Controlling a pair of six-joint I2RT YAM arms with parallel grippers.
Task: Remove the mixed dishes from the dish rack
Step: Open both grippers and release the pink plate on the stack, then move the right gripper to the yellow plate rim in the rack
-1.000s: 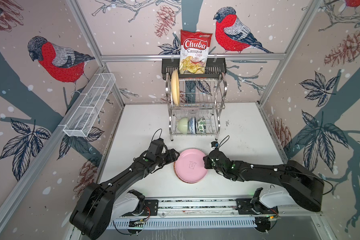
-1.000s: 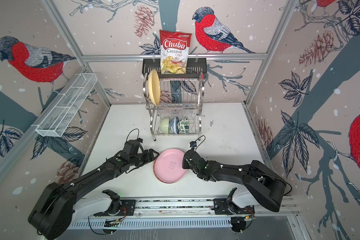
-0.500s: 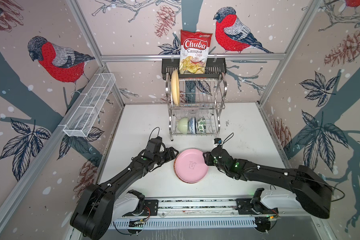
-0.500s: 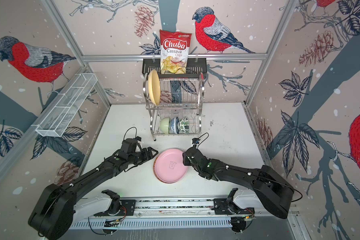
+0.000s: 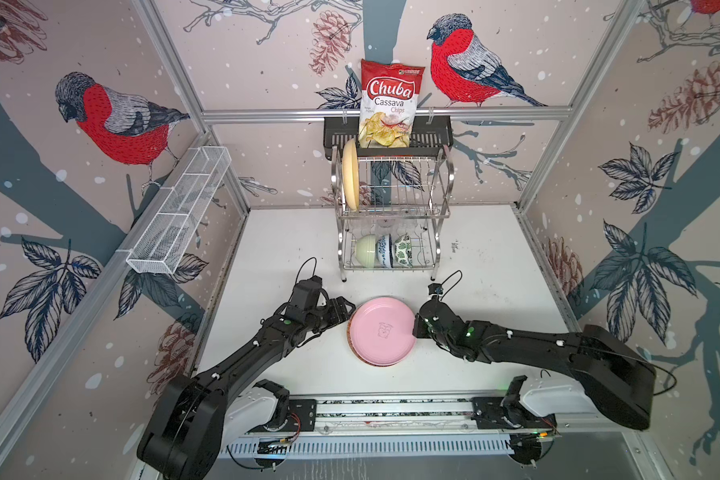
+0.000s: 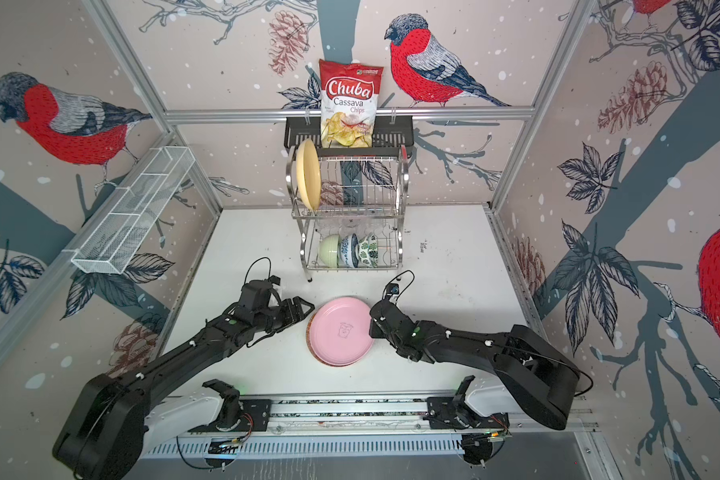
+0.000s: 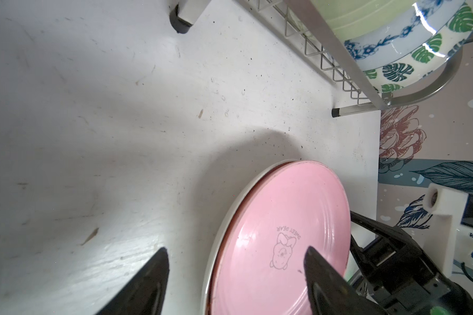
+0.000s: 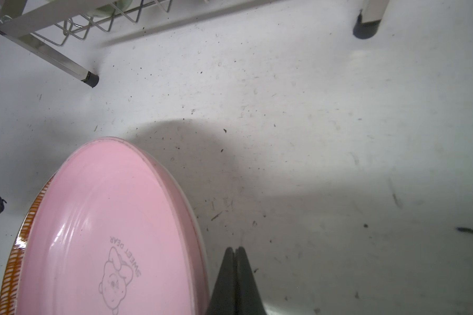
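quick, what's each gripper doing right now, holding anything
left gripper: open, holding nothing.
right gripper: shut, empty, beside the pink plate.

The white table, scuffed and specked with dark crumbs, carries the rack on thin legs at its back middle. In front of the rack, a striped-rim plate lies flat on the table, with the pink plate stacked on it.

Left arm, right arm stretched low, forward, converging toward centre. Left gripper jaws wide apart. Right gripper jaws pressed together.
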